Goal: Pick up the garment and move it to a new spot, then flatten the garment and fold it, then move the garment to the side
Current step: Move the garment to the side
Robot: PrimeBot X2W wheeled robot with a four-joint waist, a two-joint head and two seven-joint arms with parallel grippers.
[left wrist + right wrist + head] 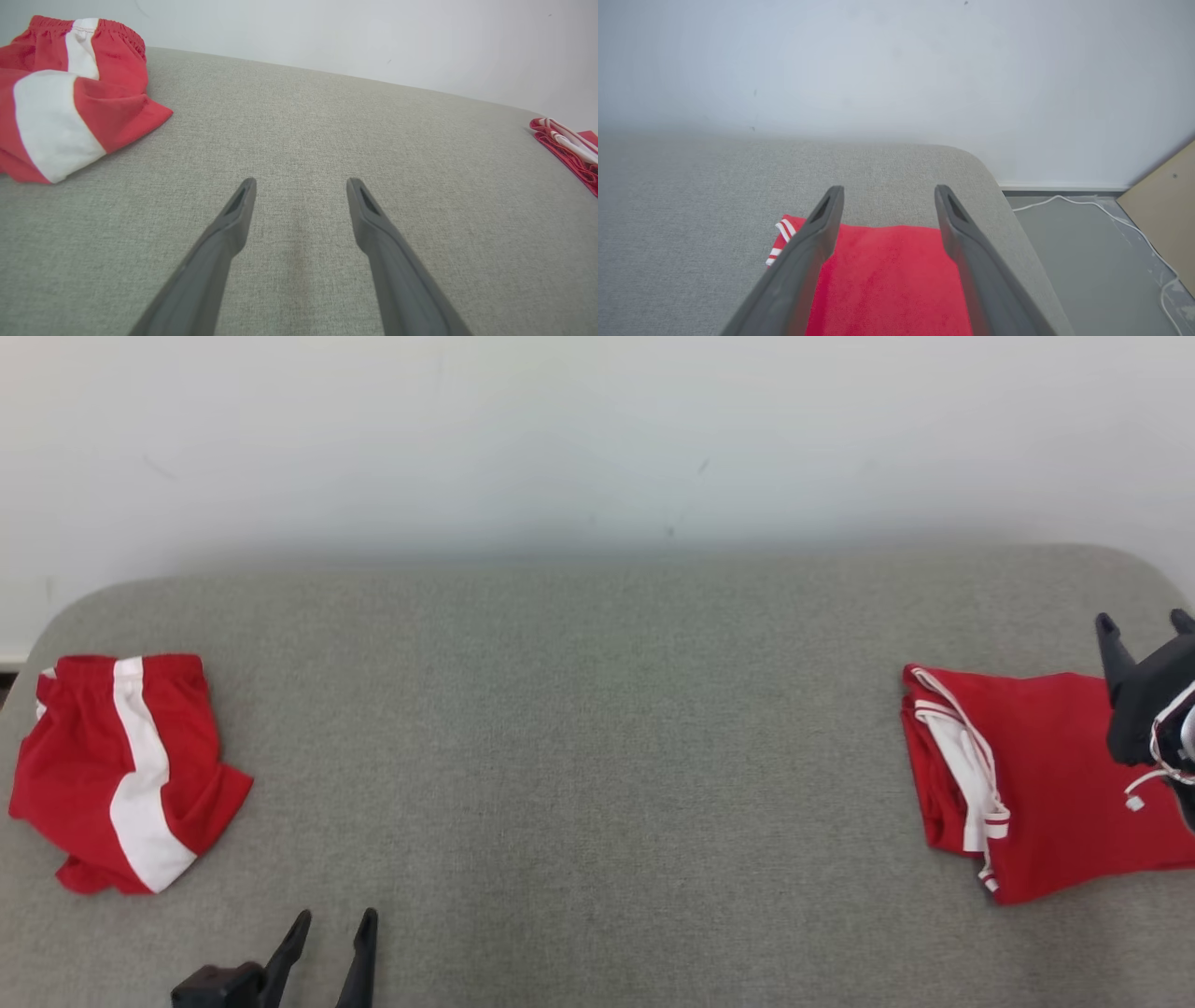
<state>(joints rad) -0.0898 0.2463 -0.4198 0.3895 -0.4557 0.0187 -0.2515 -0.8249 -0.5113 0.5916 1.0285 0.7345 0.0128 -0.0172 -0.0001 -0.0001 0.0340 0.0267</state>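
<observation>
1. Folded red garment [1046, 784] lies flat at the right end of the grey padded table [597, 728]. Fold and side placement look done.
2. Right gripper [1144, 619] is over it, jaws apart, holding nothing.
3. Left gripper [336, 917] is low, jaws apart, empty.
4. Crumpled red-and-white shorts [121, 770] at the left end are unfolded, probably next.
</observation>
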